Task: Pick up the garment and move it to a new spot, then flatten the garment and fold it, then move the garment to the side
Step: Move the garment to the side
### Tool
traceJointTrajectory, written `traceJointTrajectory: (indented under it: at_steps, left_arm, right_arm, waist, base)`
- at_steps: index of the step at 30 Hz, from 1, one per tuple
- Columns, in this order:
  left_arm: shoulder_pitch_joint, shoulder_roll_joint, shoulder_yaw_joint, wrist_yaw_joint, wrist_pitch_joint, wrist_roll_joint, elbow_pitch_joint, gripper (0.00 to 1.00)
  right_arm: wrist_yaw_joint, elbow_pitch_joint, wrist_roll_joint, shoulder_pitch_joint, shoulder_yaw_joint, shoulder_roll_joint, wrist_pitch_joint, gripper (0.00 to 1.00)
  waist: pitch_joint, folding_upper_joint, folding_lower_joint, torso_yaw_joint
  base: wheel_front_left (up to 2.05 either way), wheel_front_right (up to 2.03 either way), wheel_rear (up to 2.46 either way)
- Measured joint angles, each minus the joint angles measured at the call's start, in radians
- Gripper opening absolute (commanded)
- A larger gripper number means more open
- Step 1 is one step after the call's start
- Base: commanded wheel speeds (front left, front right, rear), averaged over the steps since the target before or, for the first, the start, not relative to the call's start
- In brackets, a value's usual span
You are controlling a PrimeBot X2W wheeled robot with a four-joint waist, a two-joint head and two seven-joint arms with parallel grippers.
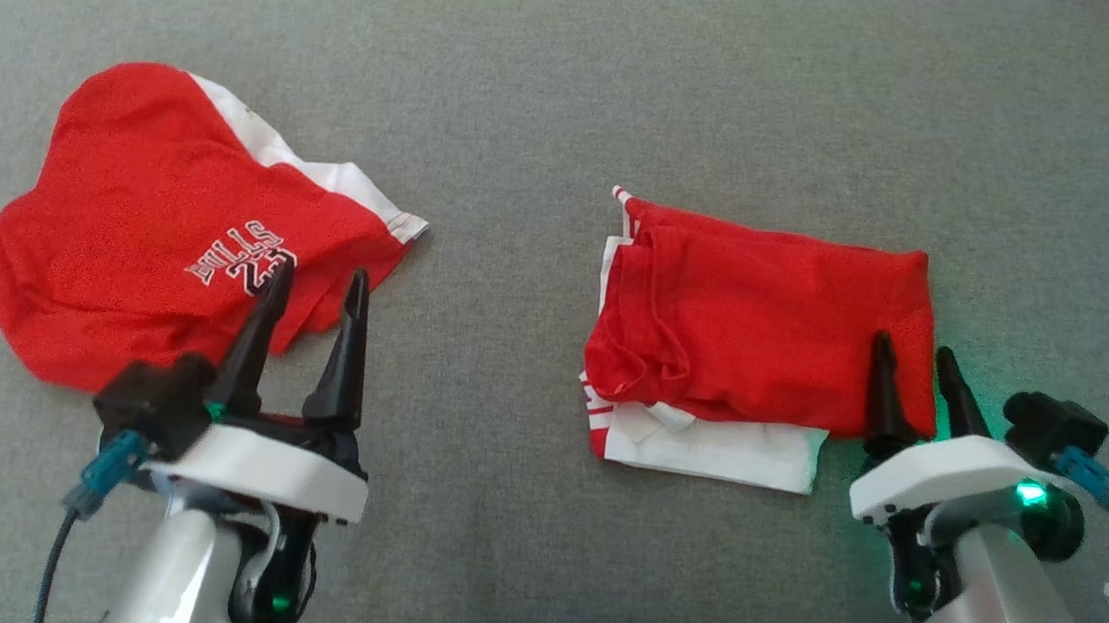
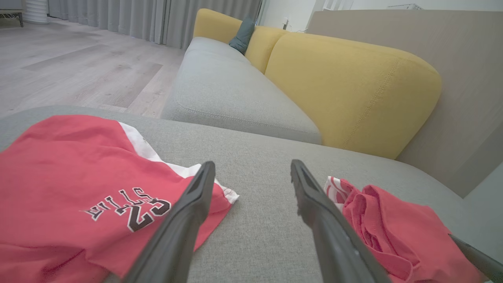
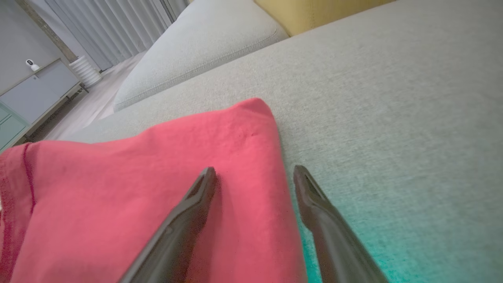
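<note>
1. Folded red-and-white cloth garment [image 1: 765, 320] lies squared on the grey fabric sofa seat [image 1: 533, 99], apparently awaiting shifting aside.
2. Right pincer [image 1: 913, 345] spread, straddling its edge, likely to seize it.
3. Left pincer [image 1: 320, 271] spread, empty, beside crumpled red jersey [image 1: 151, 216].

Matt red cloth of crumpled garment [image 1: 141, 215], coarse grey weave of sofa [image 1: 635, 78], smooth dark fingers [image 2: 184, 224], possibly plastic

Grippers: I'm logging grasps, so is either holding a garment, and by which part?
Nothing is held: the left gripper and right gripper are both open, empty.
</note>
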Motion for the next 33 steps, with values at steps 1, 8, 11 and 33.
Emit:
traceJointTrajectory:
  at_steps: [1, 8, 11, 33]
  left_arm:
    - [-0.006, 0.000, 0.001, 0.000, 0.000, 0.002, 0.000, 1.00]
    - [-0.023, 0.000, 0.009, -0.009, 0.000, 0.008, 0.002, 1.00]
    - [-0.029, 0.000, 0.012, -0.009, 0.000, 0.008, 0.002, 1.00]
    - [-0.128, 0.000, -0.025, -0.027, 0.000, 0.028, -0.013, 1.00]
  right_arm:
    - [0.000, 0.019, 0.009, -0.011, 0.008, 0.000, -0.005, 1.00]
    - [0.000, 0.126, 0.037, -0.074, 0.075, -0.007, -0.024, 0.12]
    - [0.000, 0.151, -0.006, -0.106, 0.102, -0.014, -0.029, 0.00]
    - [0.000, -0.094, -0.459, -0.262, 0.114, -0.331, 0.080, 0.00]
  waist:
    - [0.004, 0.0000, 0.0000, 0.001]
    - [0.023, 0.0000, 0.0000, 0.001]
    - [0.025, 0.0000, 0.0000, -0.009]
    - [0.108, 0.0000, 0.0000, -0.170]
  base:
    - [0.00, 0.00, 0.00]
    - [0.00, 0.00, 0.00]
    - [0.00, 0.00, 0.00]
    - [0.00, 0.00, 0.00]
